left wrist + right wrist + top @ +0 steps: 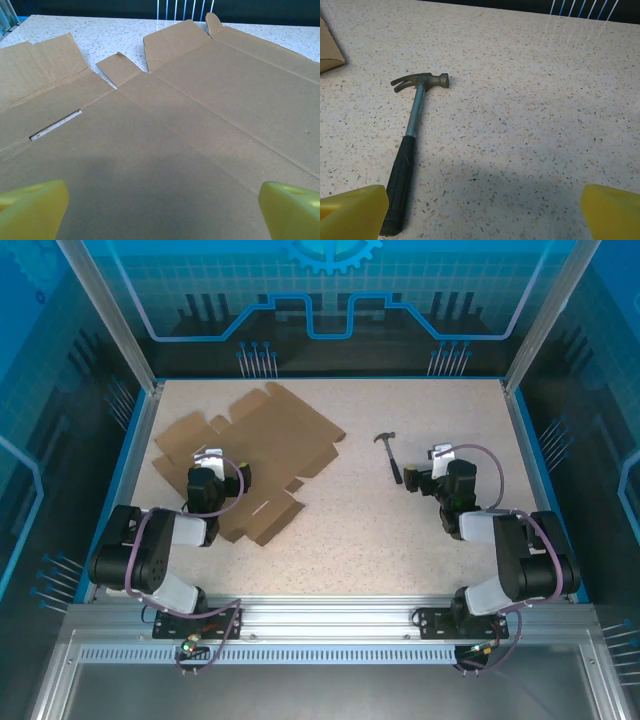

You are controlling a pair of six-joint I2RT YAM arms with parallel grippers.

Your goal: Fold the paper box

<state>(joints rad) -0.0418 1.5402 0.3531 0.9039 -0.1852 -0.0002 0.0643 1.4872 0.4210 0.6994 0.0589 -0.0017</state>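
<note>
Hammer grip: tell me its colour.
The hammer grip is black; the right wrist view shows it best.

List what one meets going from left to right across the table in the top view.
box → hammer → right gripper

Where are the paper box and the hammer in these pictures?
paper box [275,440], top external view, middle of the flat sheet.
hammer [404,152], right wrist view, upper end of the black grip.
</note>
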